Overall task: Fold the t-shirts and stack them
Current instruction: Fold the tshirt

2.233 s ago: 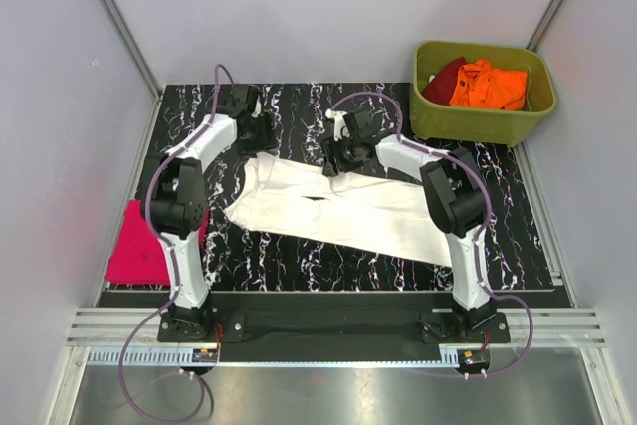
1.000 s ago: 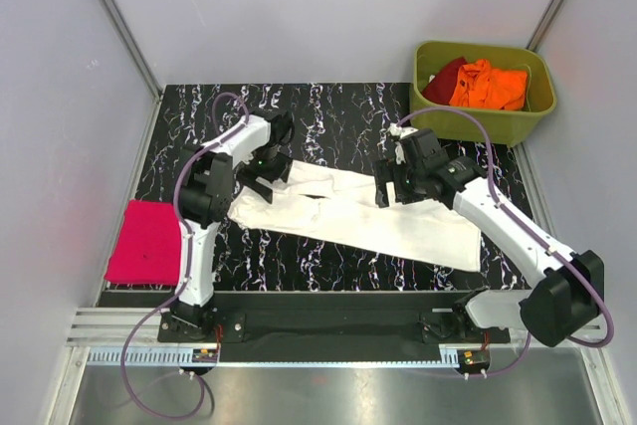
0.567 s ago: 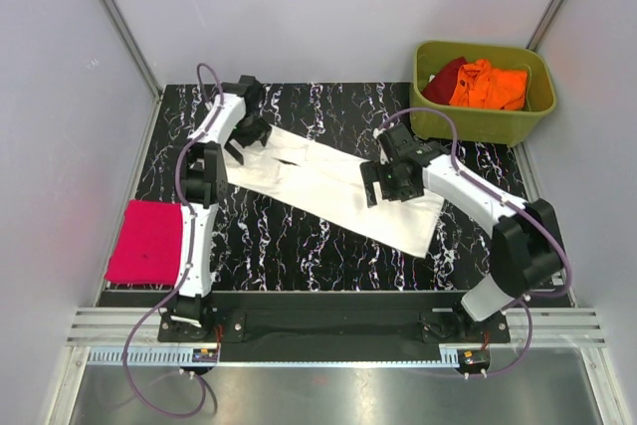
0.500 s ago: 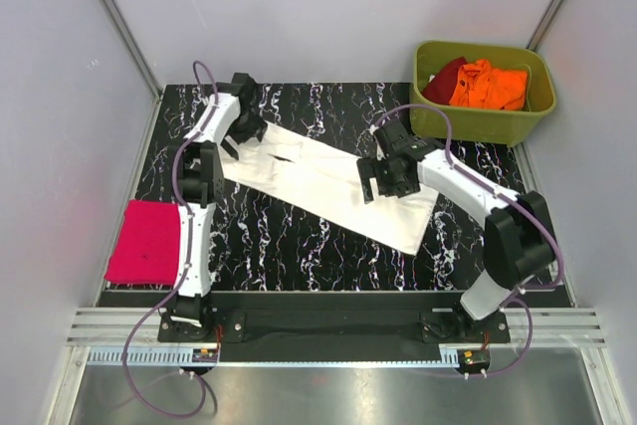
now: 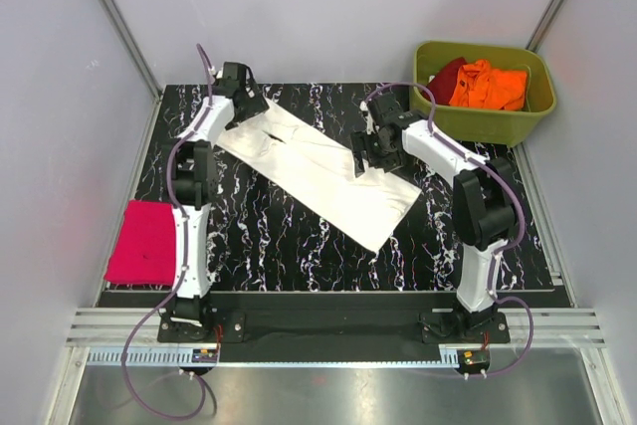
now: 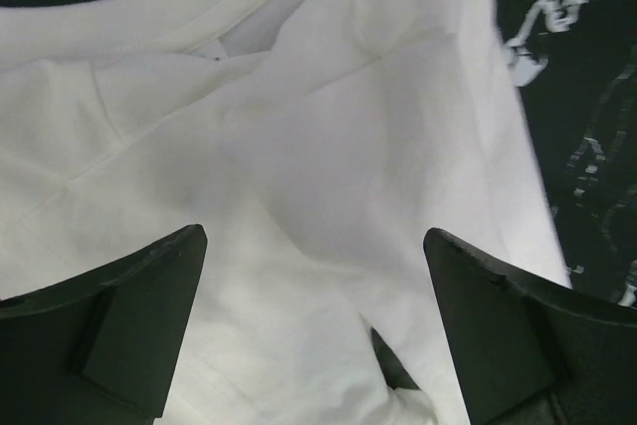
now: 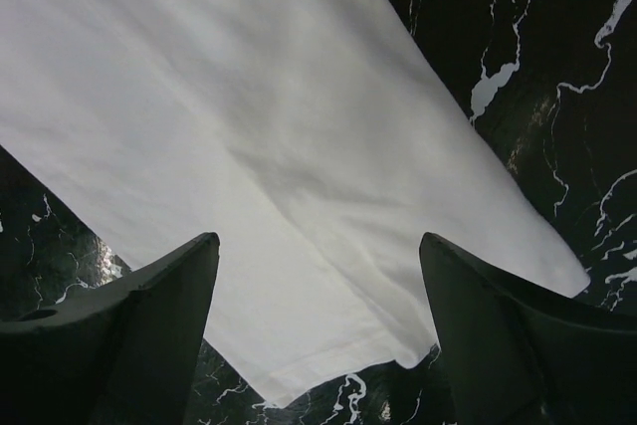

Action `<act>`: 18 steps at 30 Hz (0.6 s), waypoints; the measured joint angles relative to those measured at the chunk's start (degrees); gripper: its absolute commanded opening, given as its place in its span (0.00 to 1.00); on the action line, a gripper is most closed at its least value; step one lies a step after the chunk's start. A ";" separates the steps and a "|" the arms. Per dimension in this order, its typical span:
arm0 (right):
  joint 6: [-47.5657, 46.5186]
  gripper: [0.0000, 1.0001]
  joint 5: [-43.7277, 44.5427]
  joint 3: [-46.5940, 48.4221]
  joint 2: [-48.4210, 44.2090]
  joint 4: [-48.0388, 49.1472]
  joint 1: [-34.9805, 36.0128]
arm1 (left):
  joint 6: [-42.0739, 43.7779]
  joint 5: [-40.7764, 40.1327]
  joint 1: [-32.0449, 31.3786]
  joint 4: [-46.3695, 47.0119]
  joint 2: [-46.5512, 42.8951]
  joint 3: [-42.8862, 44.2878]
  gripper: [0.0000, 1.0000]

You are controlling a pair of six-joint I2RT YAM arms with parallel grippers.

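A white t-shirt point(image 5: 318, 171) lies folded into a long strip, running diagonally from back left to front right on the black marbled table point(image 5: 259, 246). My left gripper point(image 5: 245, 106) stands open over its collar end; in the left wrist view the white cloth point(image 6: 328, 136) fills the space under the open left gripper point(image 6: 314, 246). My right gripper point(image 5: 366, 156) is open above the strip's right edge, and the right wrist view shows the hem point(image 7: 299, 345) lying flat beneath the right gripper point(image 7: 318, 256). A folded magenta t-shirt point(image 5: 146, 241) rests at the left.
An olive-green tub point(image 5: 478, 124) stands at the back right holding an orange t-shirt point(image 5: 488, 87) and a dark red t-shirt point(image 5: 445, 75). Grey walls close in the table on the left, back and right. Both arm bases sit at the near edge.
The white shirt has swung from lying across the table to a diagonal. The left gripper has moved toward the back. The left jaws have spread wider.
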 measured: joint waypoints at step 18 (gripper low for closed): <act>-8.98 0.89 -3.06 -7.58 2.29 0.96 -1.11 | -4.15 11.39 -9.27 10.64 -45.29 -30.16 0.99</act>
